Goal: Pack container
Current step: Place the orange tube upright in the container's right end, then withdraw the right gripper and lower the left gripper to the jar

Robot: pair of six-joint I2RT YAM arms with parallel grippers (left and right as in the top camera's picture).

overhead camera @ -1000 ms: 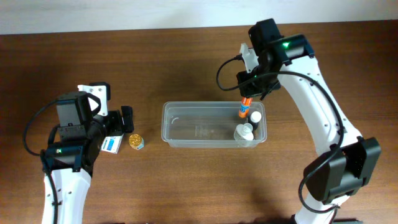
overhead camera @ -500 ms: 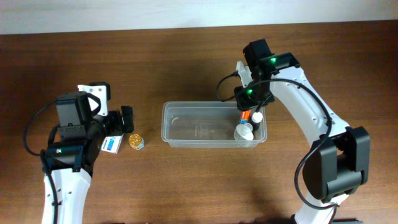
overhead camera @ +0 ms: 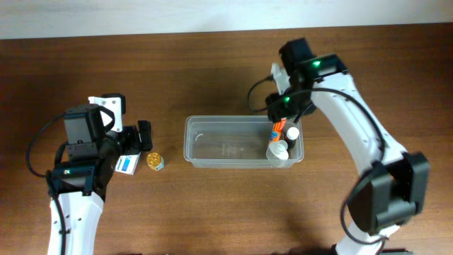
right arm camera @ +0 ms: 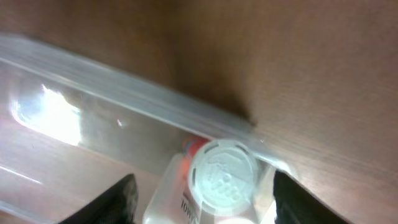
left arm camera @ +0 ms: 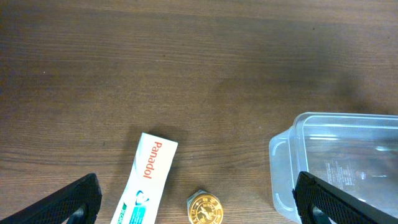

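Observation:
The clear container [overhead camera: 212, 121] lies at the table's middle, with three small bottles standing at its right end: an orange-and-white one [overhead camera: 277, 129], a white-capped one [overhead camera: 291, 132] and a clear one [overhead camera: 278, 150]. My right gripper [overhead camera: 284, 115] hovers over that end, open. In the right wrist view its dark fingers [right arm camera: 115, 200] flank a white bottle cap [right arm camera: 222, 175] without touching it, and the container's rim [right arm camera: 124, 81] runs past. My left gripper [overhead camera: 141, 134] stands wide open at the left, above a Panadol box [left arm camera: 147, 179] and a small gold-lidded jar [left arm camera: 204, 208].
The Panadol box [overhead camera: 127, 163] and gold jar [overhead camera: 155, 161] lie on bare wood left of the container. The container's left corner [left arm camera: 292, 146] shows in the left wrist view. The left two thirds of the container hold nothing.
My right gripper came down over the container's right end with the orange-and-white bottle, opened and let it go among the other bottles. The left arm has not moved.

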